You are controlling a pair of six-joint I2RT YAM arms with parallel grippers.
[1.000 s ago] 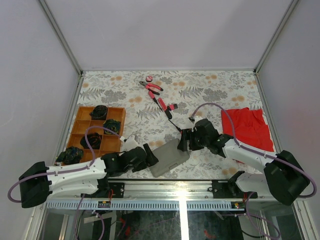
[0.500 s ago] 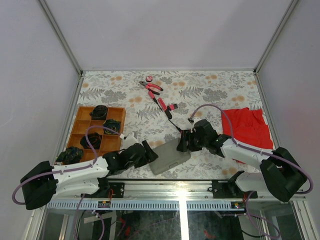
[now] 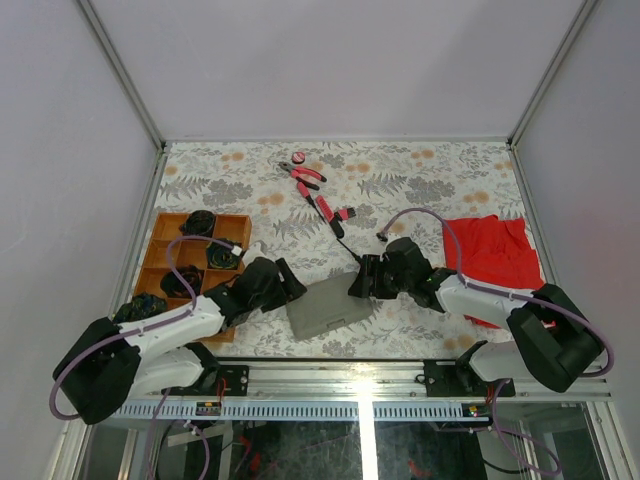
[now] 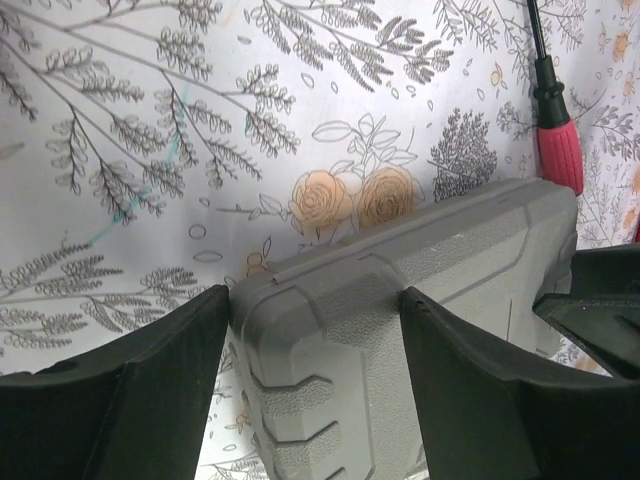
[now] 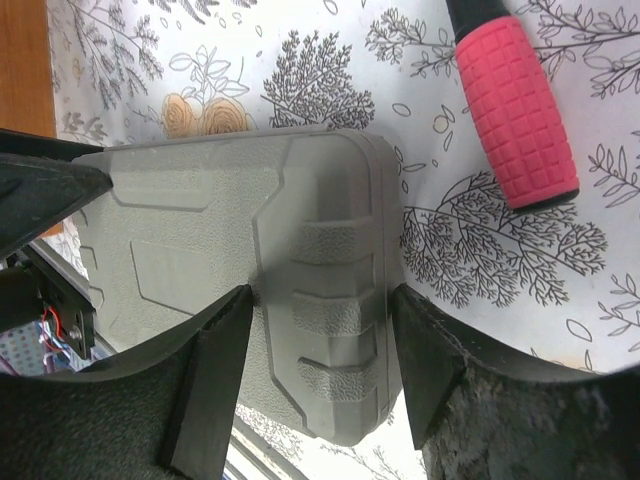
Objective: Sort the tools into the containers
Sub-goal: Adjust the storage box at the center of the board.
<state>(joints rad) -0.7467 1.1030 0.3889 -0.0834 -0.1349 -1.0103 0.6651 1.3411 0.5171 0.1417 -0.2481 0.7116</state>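
The grey case point(image 3: 322, 308) lies closed on the flowered tabletop point(image 3: 430, 170), so nothing of its inside shows. The left gripper point(image 3: 288, 290) has come in on the case's left end. In the left wrist view, the left gripper point(image 4: 315, 300) stands partly open with that corner wedged between its fingers point(image 4: 150, 390), one against the case's end edge and the other pressed on its lid. The case's far side runs on behind that finger and out of sight. The right gripper point(image 3: 358, 284) takes the case's opposite end. In the right wrist view, the right gripper point(image 5: 325, 300) is also partly open, clamped across the ribbed end of the case point(image 5: 250, 240). The lower parts of its fingers are cut off by the bottom of the frame. A screwdriver point(image 3: 325, 210) lies just beyond the case. Its pink handle point(image 5: 515, 110) sits near the right-hand corner, and its tip cannot be made out. A short pink piece point(image 3: 345, 213) lies beside it, too small to identify. Farther beyond the case are the pliers point(image 3: 303, 174) and the pink disc point(image 3: 299, 157). Left of the case is the wooden tray point(image 3: 232, 217), partly covered by the left arm. The dark lumps point(image 3: 200, 222) in its compartments cannot be identified. Right of the case is a red cloth point(image 3: 493, 255), its near edge hidden by the right arm.
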